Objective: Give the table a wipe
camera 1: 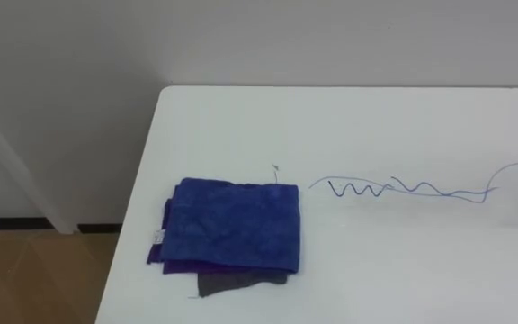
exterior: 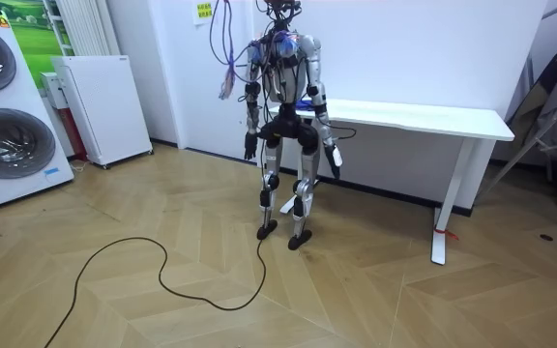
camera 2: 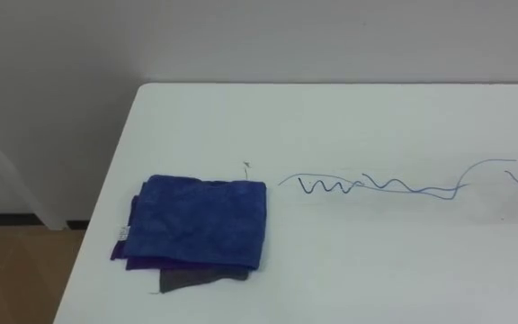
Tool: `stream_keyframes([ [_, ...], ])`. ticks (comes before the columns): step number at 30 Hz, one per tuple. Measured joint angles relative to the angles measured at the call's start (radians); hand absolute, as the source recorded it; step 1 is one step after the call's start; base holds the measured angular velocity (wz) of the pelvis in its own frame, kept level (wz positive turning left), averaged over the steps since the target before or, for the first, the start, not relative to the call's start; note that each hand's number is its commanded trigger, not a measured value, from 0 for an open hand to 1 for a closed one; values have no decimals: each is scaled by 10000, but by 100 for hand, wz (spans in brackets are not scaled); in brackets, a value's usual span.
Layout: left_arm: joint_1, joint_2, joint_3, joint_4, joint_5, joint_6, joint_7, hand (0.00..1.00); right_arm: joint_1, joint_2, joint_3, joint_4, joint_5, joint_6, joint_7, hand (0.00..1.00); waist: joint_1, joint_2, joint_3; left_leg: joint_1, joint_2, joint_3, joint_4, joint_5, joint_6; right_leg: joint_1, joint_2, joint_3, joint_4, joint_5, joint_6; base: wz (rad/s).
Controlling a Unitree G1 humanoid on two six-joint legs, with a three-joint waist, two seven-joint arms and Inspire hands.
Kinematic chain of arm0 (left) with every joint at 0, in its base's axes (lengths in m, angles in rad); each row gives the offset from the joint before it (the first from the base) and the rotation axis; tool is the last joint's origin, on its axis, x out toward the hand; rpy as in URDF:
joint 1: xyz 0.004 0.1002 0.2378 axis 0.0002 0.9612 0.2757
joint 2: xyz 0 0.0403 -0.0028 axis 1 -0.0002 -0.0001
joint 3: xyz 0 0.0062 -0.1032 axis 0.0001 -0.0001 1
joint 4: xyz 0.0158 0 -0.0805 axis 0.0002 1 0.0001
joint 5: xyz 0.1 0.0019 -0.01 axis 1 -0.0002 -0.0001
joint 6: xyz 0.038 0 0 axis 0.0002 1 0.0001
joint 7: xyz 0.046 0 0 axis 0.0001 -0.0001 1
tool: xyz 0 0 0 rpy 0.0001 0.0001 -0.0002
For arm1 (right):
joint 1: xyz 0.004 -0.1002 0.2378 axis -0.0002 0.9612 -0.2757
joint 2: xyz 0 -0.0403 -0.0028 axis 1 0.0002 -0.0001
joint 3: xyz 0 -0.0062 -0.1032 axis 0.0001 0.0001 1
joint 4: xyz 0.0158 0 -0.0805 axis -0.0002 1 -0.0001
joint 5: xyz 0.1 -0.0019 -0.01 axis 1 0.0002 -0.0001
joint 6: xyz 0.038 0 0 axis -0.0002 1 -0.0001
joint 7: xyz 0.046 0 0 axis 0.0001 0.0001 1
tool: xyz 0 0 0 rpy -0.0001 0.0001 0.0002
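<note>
cloths point(camera 1: 232, 225) are stacked near left on table point(camera 1: 376, 126) beside pen scrawl point(camera 1: 394, 189), ready for wiping; left hand point(exterior: 249, 149) and right hand point(exterior: 336, 161) are hung low, both open.

blue cloth point(camera 1: 234, 223): folded, flat atop purple and grey cloths | white table point(camera 1: 376, 126): blue scribble point(camera 1: 403, 189) beside

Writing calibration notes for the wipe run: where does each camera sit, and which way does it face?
Left eye view: on the head, looking down at the white table's left end, blue cloth, pen scribbles.
Right eye view: same head, slightly to the right; shares that scene, shifted.
Room view: standing in the room, facing the wall; whole robot from behind at the table, left hand and right hand hanging.
</note>
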Motion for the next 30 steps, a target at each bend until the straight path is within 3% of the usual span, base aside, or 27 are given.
stream_keyframes([
  [3, 32, -11, 128, 49, -2, 67, -13, 0, 111, 6, -572, 130, 1097, 2, -93, 0, -41, -2, -2, 22, -6, -9, -1, 0, 0, 13, 6, 59, 2, 0, 0, 0],
  [5, 112, -27, 613, 5, 18, 108, -11, 0, 300, -10, -1448, 151, 2470, 2, -264, 0, -87, -10, -2, 89, -5, -2, -29, 0, -1, 53, 7, 74, 2, -4, 1, 0],
  [11, 440, 34, 1928, -423, -4, 222, -2, 0, 753, -131, -4332, 190, 6331, 12, -845, 0, -863, -123, -8, 216, -5, 5, -69, 0, -1, 195, 21, 101, -136, -20, -2, -1],
  [16, 500, 267, 2571, -589, 2, 69, -4, 0, 795, -494, -5980, 68, 7605, -2, -1495, 0, -1096, -275, -14, 111, 6, 265, -76, 0, 0, -168, 39, 392, 135, -68, -6, -17],
  [19, 363, 459, 2766, -575, 13, -45, 7, 0, 537, -915, -6358, 19, 7903, -79, -2107, 0, -1149, -466, -6, 99, 0, 314, -69, -2, 3, -214, 36, 431, 201, -63, 1, -9],
  [24, 206, 613, 2584, -770, 20, -109, 68, 0, -94, -1242, -6468, -1687, 7509, -276, -3571, 0, -1085, -529, -23, -183, -1, 387, -2, -16, 30, -537, 32, 451, 287, 16, 15, -3],
  [26, 194, 657, 2337, -694, -17, -122, 105, 0, -619, -1259, -6375, -2723, 6650, -386, -4214, 0, -1050, -507, -14, -214, 5, 458, -1, -14, 30, -624, 60, 555, 385, 18, 12, -11],
  [30, 90, 667, 1890, -851, 3, -200, 103, 0, -799, -1261, -5777, -4636, 4793, -522, -5094, 0, -840, -461, -8, -309, -1, 490, 24, -14, 30, -730, 61, 613, 353, 20, 16, -4],
])
